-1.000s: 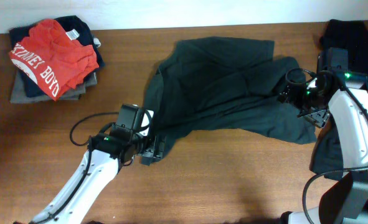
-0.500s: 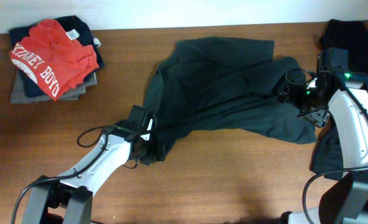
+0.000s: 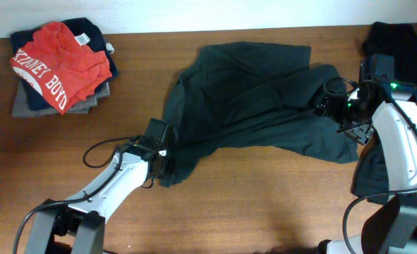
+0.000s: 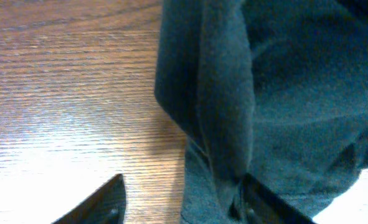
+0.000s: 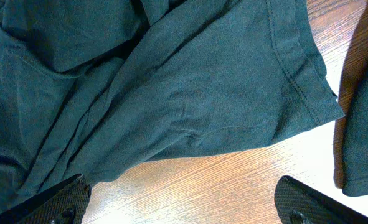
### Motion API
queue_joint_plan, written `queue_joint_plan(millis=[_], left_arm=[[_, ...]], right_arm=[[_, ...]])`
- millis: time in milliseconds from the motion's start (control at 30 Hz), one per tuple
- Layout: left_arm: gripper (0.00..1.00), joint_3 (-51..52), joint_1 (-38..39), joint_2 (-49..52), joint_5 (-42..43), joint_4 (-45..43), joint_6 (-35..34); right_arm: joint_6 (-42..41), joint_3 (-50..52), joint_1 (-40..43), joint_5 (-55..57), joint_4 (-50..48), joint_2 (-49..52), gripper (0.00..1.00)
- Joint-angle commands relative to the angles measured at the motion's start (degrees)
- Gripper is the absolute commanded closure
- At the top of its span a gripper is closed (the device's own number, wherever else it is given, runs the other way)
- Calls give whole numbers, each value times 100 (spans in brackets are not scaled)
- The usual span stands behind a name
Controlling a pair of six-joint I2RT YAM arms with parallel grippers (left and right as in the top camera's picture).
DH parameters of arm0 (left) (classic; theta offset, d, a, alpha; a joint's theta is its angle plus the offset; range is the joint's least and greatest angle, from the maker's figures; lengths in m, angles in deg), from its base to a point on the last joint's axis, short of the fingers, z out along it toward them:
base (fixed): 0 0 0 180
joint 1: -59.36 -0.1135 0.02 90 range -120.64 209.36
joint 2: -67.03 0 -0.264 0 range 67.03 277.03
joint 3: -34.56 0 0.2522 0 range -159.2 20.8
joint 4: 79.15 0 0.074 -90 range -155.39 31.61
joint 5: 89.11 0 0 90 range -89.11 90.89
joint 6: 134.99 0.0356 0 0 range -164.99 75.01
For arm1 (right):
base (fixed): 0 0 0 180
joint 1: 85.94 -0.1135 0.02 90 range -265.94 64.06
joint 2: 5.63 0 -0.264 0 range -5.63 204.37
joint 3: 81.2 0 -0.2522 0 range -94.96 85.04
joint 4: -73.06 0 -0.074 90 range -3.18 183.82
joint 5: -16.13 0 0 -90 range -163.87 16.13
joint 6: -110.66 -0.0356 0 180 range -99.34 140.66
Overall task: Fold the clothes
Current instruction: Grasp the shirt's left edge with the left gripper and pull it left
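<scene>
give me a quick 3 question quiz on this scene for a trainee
1. True or false: the red shirt lies on top of the pile of clothes.
2. Where is the left claw? A) at the near left corner of the dark green shirt; B) over the pile; C) on the red shirt.
3. Fill in: the right claw stands ____ over the dark green shirt's edge, holding nothing.

Key: 1 true; 2 A; 3 open.
</scene>
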Motion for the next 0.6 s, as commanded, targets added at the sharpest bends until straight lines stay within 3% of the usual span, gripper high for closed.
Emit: queue_joint_plan(millis=[0, 233, 567], left_arm=[[52, -72, 9, 24, -186, -24, 7], [54, -72, 9, 155, -164, -31, 4], [83, -72, 9, 160, -166, -87, 4]], right_arm=[[52, -79, -37, -31, 2, -81, 1], [55, -74, -37, -31, 0, -81, 1], [55, -74, -35, -31, 15, -81, 1]])
